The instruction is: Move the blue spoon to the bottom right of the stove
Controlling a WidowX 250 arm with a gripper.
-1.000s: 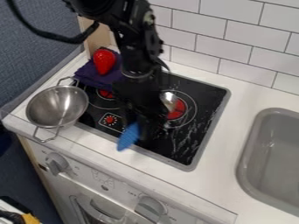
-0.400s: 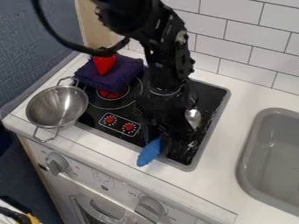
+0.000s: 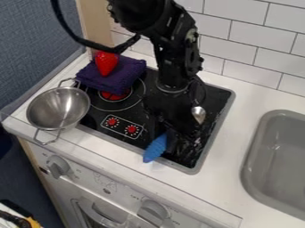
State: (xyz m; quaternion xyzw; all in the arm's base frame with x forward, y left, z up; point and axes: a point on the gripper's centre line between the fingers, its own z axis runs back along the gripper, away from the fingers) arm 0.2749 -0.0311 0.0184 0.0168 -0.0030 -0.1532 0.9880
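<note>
Clearly, the work has shifted right: the blue-handled spoon with a shiny metal bowl (image 3: 156, 148) has travelled with the black two-finger gripper (image 3: 173, 140) from the middle of the black glass stove top (image 3: 128, 140) towards its near right part. That sideways run came first; since then the spoon has only crept a little up the view, which could be a small lift or a slight move towards the far side.

The jaws look closed on the spoon, judging by how it has followed the arm; their dark shape against the dark glass hides the exact grip. The ribbed blue end sticks out to the near left, past the stove's near edge, while the metal bowl points to the far right, beside the right rim. Whether any of it touches the glass, I cannot tell.

For the task, most of the carrying seems done. What is left, I judge, is to settle over the near right corner, lower and let go. The handle's overhang is the risk: set down like this, it could rest on the rim and tip.

Over on the left, the folded purple cloth (image 3: 119, 79), the red strawberry-shaped toy (image 3: 106, 63) and the round steel strainer with wire handles (image 3: 58, 109) lie well apart from the spoon.
</note>
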